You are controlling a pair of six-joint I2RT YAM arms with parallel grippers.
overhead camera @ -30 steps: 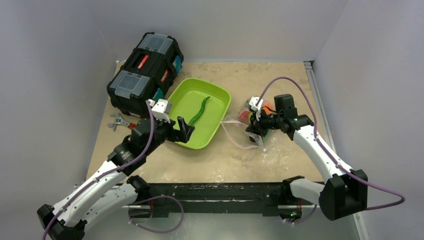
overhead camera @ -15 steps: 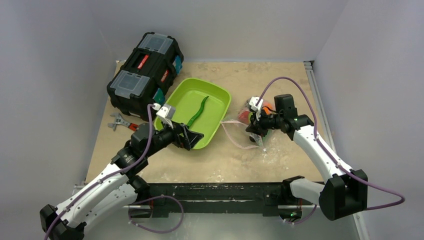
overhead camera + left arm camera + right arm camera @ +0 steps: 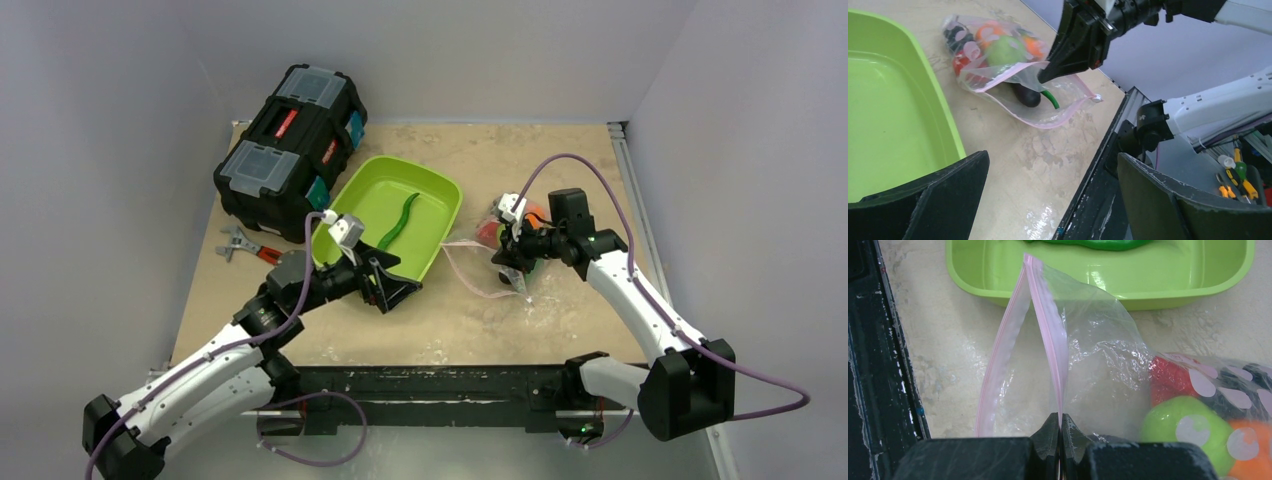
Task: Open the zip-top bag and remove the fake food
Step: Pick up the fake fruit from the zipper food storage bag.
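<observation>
The clear zip-top bag [image 3: 478,268] lies right of the lime-green tray [image 3: 432,185], its mouth gaping towards the tray. My right gripper [image 3: 1060,422] is shut on the bag's upper pink zip strip [image 3: 1048,330] and holds it up, while the lower strip [image 3: 993,380] rests on the table. Fake food sits inside the bag: a lime-green ball [image 3: 1005,50], a purple eggplant [image 3: 1026,95], a red pepper [image 3: 1168,380] and an orange fruit [image 3: 988,34]. A long green pod [image 3: 400,220] lies in the tray. My left gripper [image 3: 395,290] is open and empty at the tray's near edge, left of the bag.
A black toolbox [image 3: 290,135] stands at the back left. A red-handled wrench [image 3: 245,245] lies near the table's left edge. A black rail [image 3: 430,380] runs along the front edge, close below my left gripper [image 3: 1052,160].
My left gripper has swung right from the tray's near-left corner along its front edge, towards the bag. The right arm and the bag have stayed still.
</observation>
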